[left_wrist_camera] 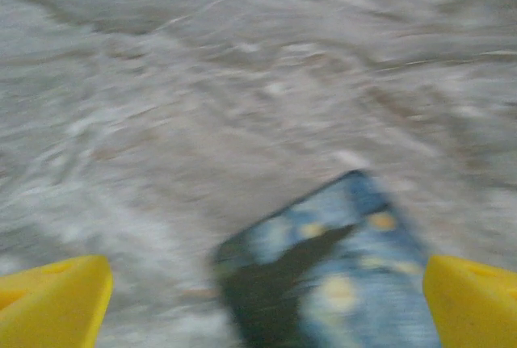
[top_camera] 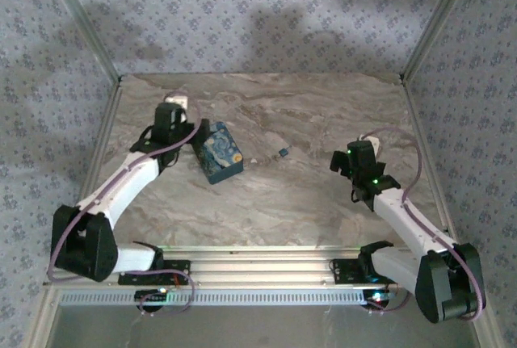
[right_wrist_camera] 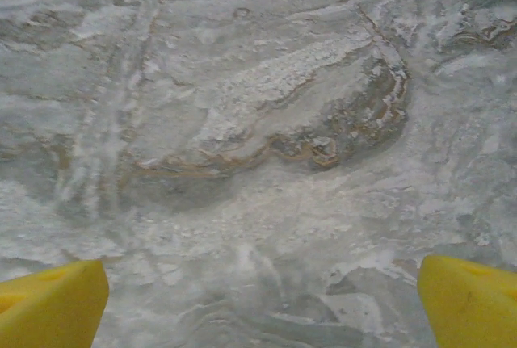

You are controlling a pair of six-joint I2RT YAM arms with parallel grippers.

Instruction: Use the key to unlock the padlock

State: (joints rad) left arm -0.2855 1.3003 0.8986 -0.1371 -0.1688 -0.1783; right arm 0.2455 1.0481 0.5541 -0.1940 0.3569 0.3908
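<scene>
Left fingers (left_wrist_camera: 52,303): wide apart, above the blue patterned box.
Right fingers (right_wrist_camera: 472,303): wide apart, above the counter (right_wrist_camera: 258,122).
Key (top_camera: 283,152): on the counter, at the padlock, touching it.

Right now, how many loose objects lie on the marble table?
3. The blue patterned box lies left of centre, next to the left arm; the small padlock, with the key at it, lies just to its right, apart from it. More may be hidden beneath either arm.
</scene>
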